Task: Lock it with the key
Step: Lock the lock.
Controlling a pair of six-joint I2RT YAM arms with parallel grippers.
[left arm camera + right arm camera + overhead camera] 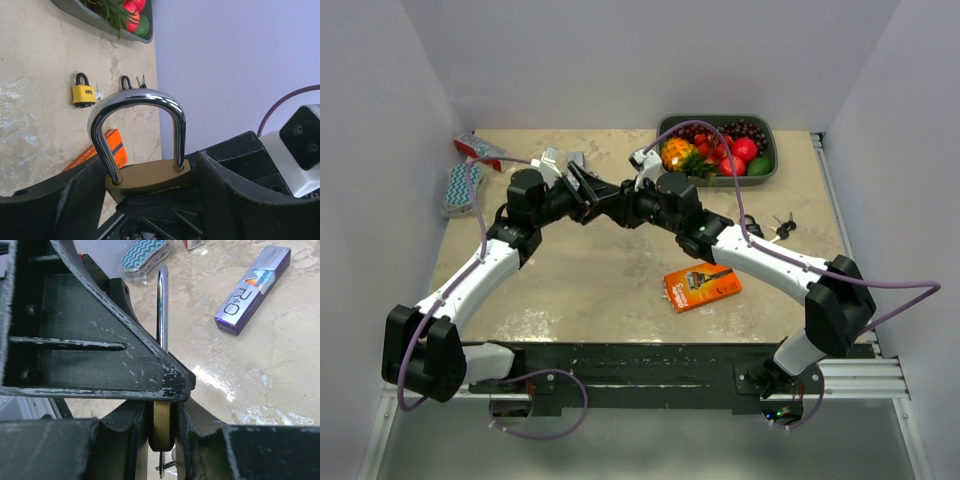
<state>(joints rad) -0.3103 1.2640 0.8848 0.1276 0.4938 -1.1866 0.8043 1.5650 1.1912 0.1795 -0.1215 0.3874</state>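
A brass padlock [147,177] with a silver shackle [135,100] is held in the air over the middle of the table, where both arms meet. My left gripper [586,195] is shut on the padlock body across its width, with fingers [60,200] on either end. My right gripper [620,207] is shut on the flat faces of the same body [161,427], seen edge-on. Both shackle legs sit in the body. A key with a ring [162,467] hangs under the padlock. The keyhole is hidden.
A yellow padlock [83,94] and a second lock with keys [770,227] lie at the right. An orange box [702,286] lies near the front. A fruit tray [772,160] stands at the back. A purple box [252,290] and packets [460,185] lie at the back left.
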